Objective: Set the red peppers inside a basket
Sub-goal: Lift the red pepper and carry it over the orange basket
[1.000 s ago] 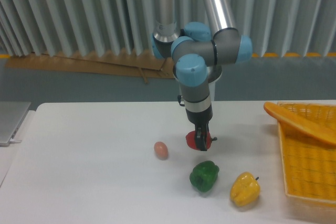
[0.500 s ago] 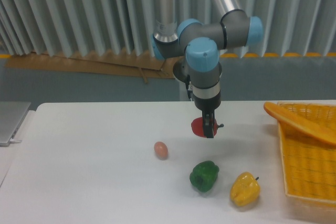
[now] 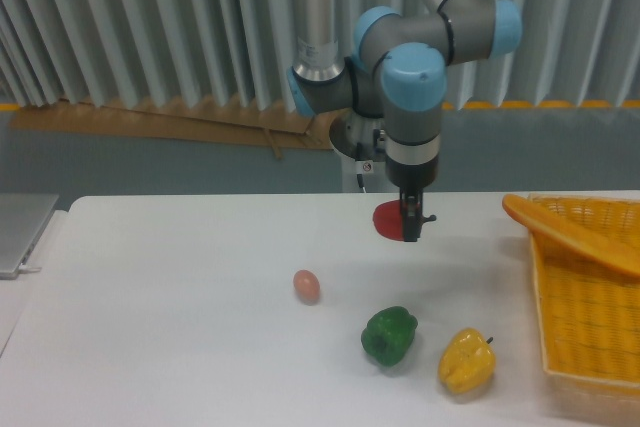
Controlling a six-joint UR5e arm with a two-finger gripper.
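Gripper (image 3: 411, 227) clamped tight on the red pepper (image 3: 388, 220), carrying it high above the table (image 3: 150, 327) so it clears the green pepper (image 3: 389, 335) and yellow pepper (image 3: 466, 360), with the basket (image 3: 590, 317) waiting off to its right.

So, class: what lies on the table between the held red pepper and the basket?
Nothing: in the camera view, bare white table separates the red pepper, held in the gripper, from the basket.
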